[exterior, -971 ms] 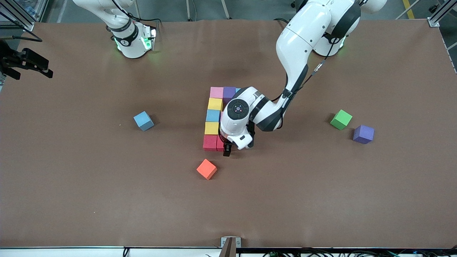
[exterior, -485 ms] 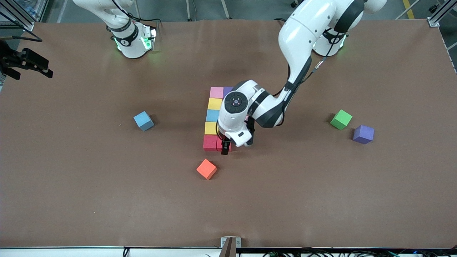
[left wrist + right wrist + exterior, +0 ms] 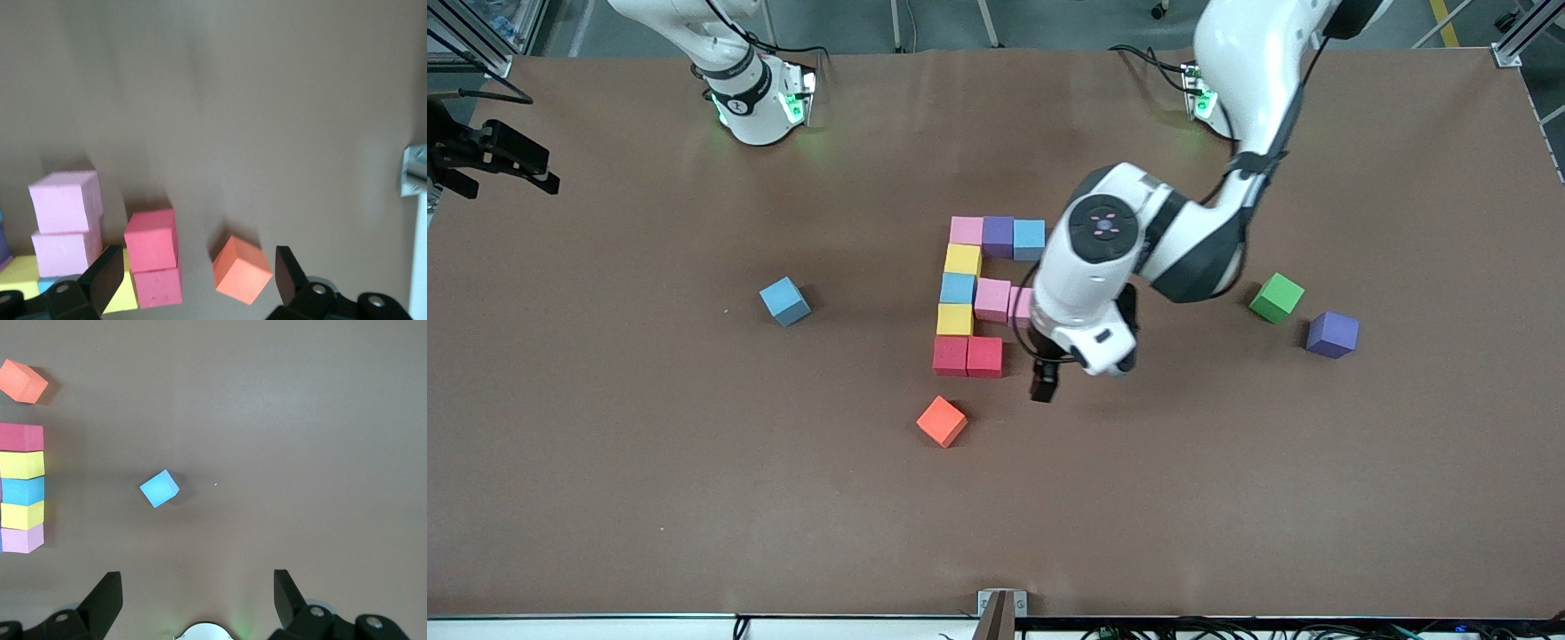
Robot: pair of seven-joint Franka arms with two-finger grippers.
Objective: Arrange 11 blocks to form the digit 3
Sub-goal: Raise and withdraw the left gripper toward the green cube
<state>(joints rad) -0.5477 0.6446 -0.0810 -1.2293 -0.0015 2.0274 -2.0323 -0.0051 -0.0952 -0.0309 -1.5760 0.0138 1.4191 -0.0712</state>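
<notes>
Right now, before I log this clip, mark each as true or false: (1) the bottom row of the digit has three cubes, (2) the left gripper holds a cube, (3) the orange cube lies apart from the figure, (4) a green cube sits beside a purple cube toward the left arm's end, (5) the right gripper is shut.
1. False: only two red cubes form that row.
2. False: the left gripper is open and empty, above bare table.
3. True: the orange cube lies loose, nearer the camera.
4. True: green cube, loose purple cube.
5. False: the right gripper is open.
</notes>
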